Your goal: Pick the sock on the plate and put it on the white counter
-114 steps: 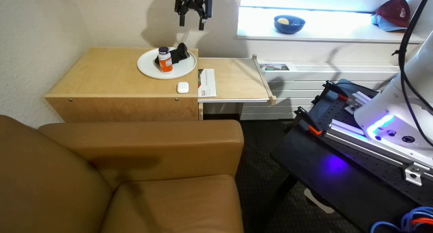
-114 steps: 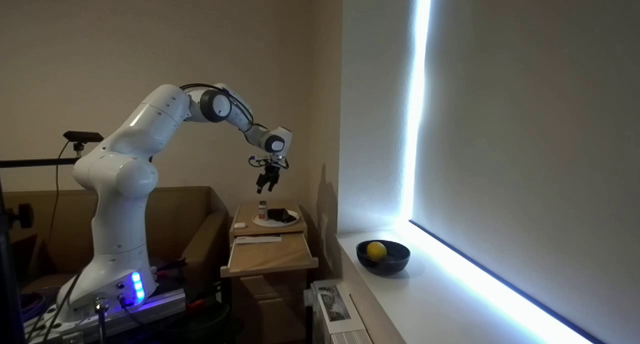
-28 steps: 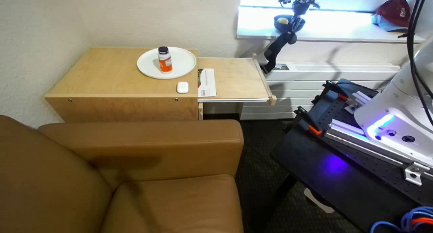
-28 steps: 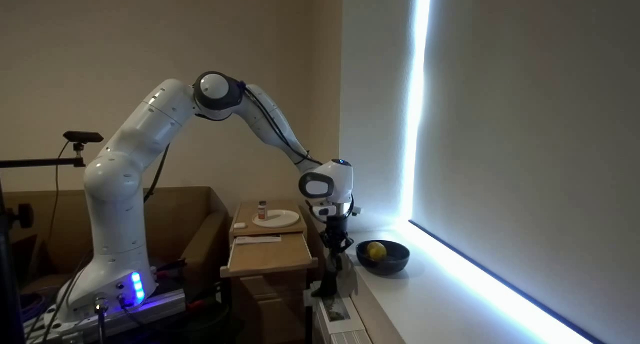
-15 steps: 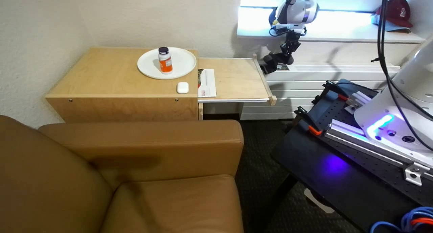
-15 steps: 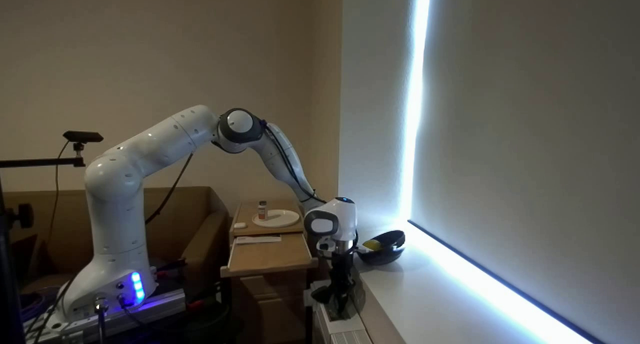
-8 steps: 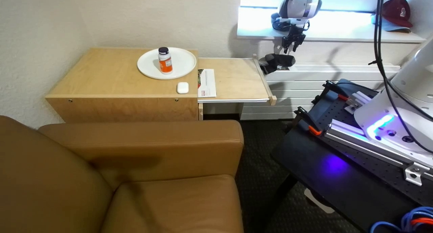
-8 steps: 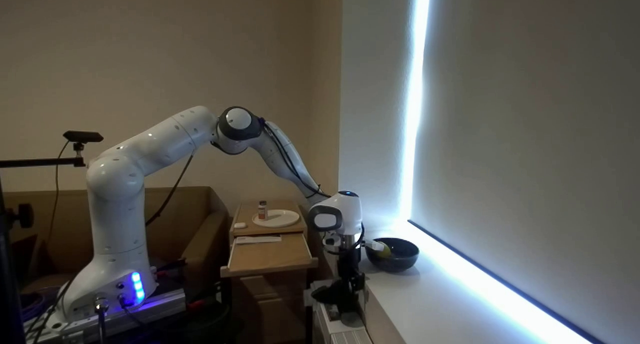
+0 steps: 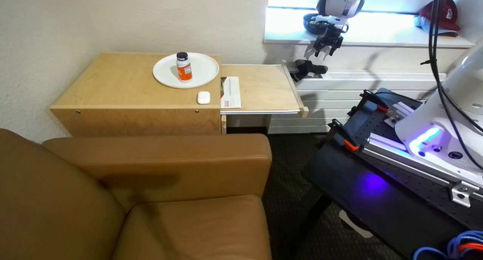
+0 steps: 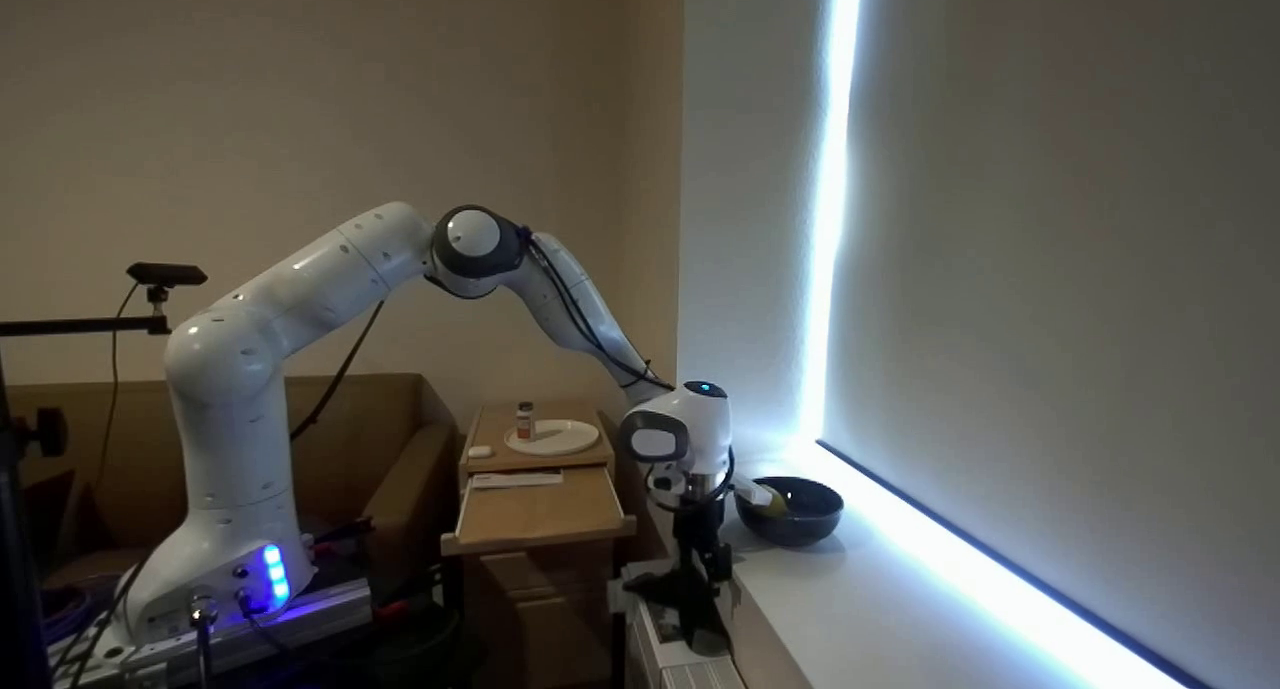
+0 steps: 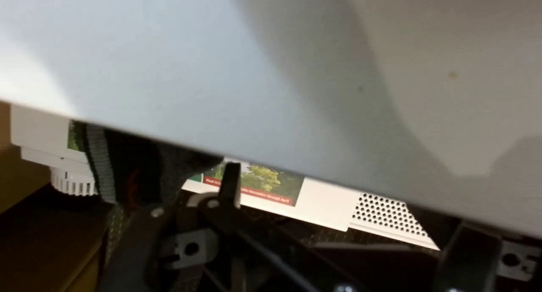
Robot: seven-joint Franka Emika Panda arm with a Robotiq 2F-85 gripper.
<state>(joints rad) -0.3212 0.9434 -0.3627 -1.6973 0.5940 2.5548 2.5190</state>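
Observation:
The black sock lies crumpled on the white radiator top below the window; it also shows in an exterior view and at the left of the wrist view, partly hidden by the ledge. My gripper is open and empty, a little above the sock and apart from it. In the wrist view my gripper's fingers stand wide apart with nothing between them. The white plate on the wooden cabinet holds no sock. The white counter, a bright ledge at the window, fills the top of the wrist view.
A blue bowl with a yellow fruit stands on the ledge, close against my wrist. A pill bottle stands on the plate. A white case and a leaflet lie nearby. A cap is on the ledge.
The sock went from the plate to the radiator top. My gripper has opened, let go and risen slightly. The bowl, tilted a second ago, is level and slightly shifted.

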